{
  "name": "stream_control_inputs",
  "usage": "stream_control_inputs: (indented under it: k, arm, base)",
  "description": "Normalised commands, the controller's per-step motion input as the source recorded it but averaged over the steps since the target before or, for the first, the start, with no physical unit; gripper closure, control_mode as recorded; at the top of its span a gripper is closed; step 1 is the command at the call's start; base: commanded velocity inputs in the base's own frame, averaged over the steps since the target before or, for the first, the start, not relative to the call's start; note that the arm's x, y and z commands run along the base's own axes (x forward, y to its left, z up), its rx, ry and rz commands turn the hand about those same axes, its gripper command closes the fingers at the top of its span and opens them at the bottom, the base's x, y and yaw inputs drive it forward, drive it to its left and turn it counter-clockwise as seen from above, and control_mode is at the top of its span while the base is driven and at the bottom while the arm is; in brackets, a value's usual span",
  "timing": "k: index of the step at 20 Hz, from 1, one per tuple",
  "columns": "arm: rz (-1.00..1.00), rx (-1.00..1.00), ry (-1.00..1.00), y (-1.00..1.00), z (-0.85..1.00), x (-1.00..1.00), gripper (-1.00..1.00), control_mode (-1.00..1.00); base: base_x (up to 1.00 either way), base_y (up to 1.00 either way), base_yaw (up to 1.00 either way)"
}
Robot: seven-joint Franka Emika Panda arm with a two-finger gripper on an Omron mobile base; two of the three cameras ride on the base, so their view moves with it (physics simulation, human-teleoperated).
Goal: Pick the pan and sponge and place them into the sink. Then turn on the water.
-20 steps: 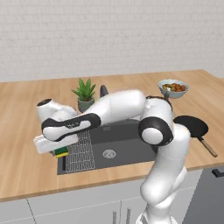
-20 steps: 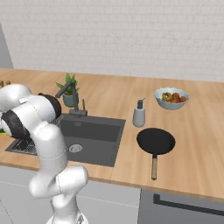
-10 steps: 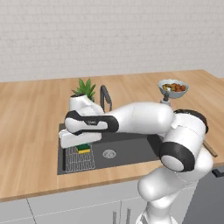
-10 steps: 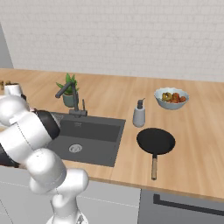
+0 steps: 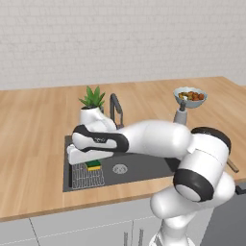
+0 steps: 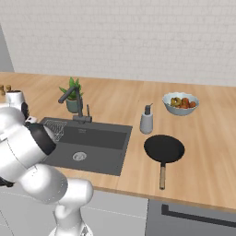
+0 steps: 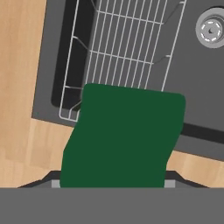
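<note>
The wooden bench (image 6: 115,103) ran wall to wall, and one dark grey sink (image 6: 99,143) was set into it, with one round drain (image 6: 79,156), one wire rack (image 7: 131,48) at its left end and one dark faucet (image 6: 73,99) at the back. No stream fell from the spout.

The white arm (image 5: 158,139) reached leftward across the basin, its hand low over the rack end. The pincer (image 5: 93,165) was clamped on the one sponge (image 5: 93,165), jaws part-way apart at the sponge's width. In the hand view the sponge's (image 7: 124,135) green scrub face covered the finger tips and hung above the sink's edge and a corner of the rack, long axis running away from the hand toward the rack. In the left base view its yellow body showed under the green layer, just above the rack; whether it touched the wires could not be told.

One black pan (image 6: 164,149) sat flat on the bench right of the sink, its wooden handle (image 6: 162,175) pointing toward the front edge. Just behind it stood one soap dispenser (image 6: 146,120), further back one bowl of food (image 6: 180,103), and behind the faucet one potted plant (image 6: 70,94).
</note>
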Motion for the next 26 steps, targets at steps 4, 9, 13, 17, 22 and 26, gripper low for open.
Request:
stream_control_inputs:
  k: [4, 9, 13, 17, 22, 26]
  arm:
    - [0.00, 0.00, 0.00, -0.05, 0.00, 0.00, 1.00, -1.00]
    - [0.01, 0.01, 0.00, -0.25, 0.00, 0.00, 1.00, -1.00]
    - [0.07, -0.01, 0.06, -0.51, 0.00, 0.00, 1.00, -1.00]
    - [0.09, -0.06, 0.14, -0.60, 0.00, 0.00, 1.00, -1.00]
    - [0.06, -0.02, 0.15, -0.73, 0.00, 0.05, 1.00, -1.00]
    - [0.00, 0.00, 0.17, -0.68, 0.00, 0.32, 1.00, -1.00]
  base:
    - [0.00, 0.00, 0.00]
    - [0.00, 0.00, 0.00]
    - [0.00, 0.00, 0.00]
    - [0.00, 0.00, 0.00]
    - [0.00, 0.00, 0.00]
    - [0.00, 0.00, 0.00]
